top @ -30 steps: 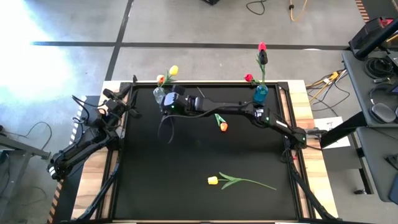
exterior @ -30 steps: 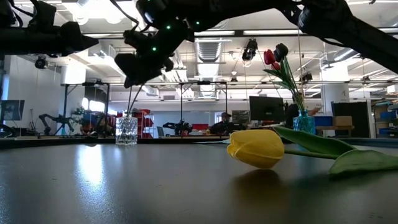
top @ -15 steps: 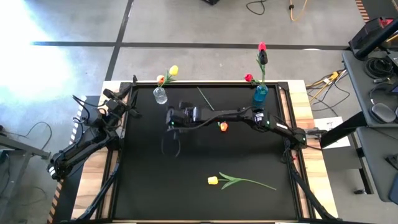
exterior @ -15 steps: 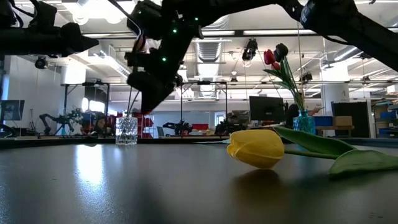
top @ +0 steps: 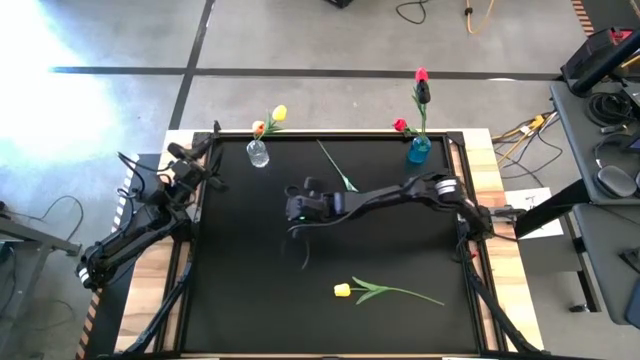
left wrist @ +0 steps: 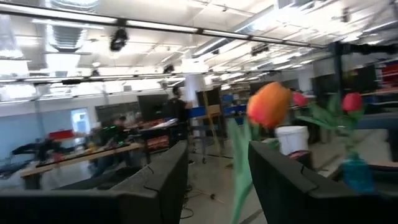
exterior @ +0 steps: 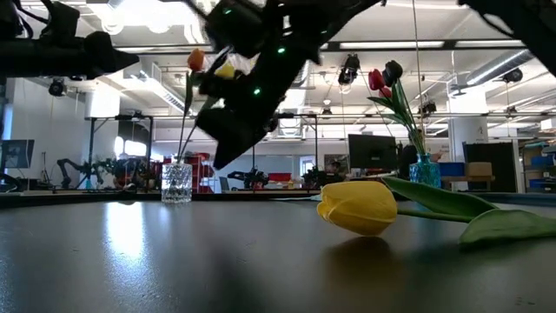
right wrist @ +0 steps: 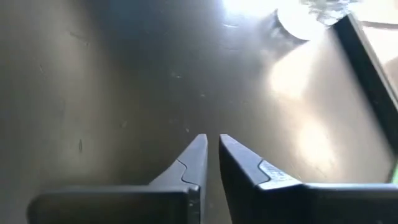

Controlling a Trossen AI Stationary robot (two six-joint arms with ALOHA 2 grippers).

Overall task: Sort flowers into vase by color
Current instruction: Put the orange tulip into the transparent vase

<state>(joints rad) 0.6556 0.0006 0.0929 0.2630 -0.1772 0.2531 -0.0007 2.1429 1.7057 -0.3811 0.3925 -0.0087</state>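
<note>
A clear vase [top: 258, 153] at the far left holds a yellow flower [top: 279, 113] and an orange flower [top: 259, 127]. At the far right, a blue vase [top: 419, 150] holds red and dark flowers [top: 421, 80]. A yellow tulip [top: 343, 290] lies on its side near the front edge. Another flower's green stem [top: 335, 166] lies on the mat, its head hidden under my right arm. My right gripper [top: 293, 215] hangs over the middle of the mat, shut [right wrist: 212, 142] and with nothing in it. My left gripper [top: 205, 160] waits open [left wrist: 217, 180] at the left edge, facing the orange flower [left wrist: 268, 104].
The black mat [top: 240, 280] has bare room at the left and near the front left. My right arm [top: 400, 195] reaches across the mat from the right side. Wooden table edges [top: 500, 260] frame the mat. Beyond the table is an open workshop floor.
My right gripper has drawn away from the clear vase, going toward the near edge and a little to the right, to over the middle of the mat. The arm now covers the head of the lying flower. The flowers and vases have stayed put.
</note>
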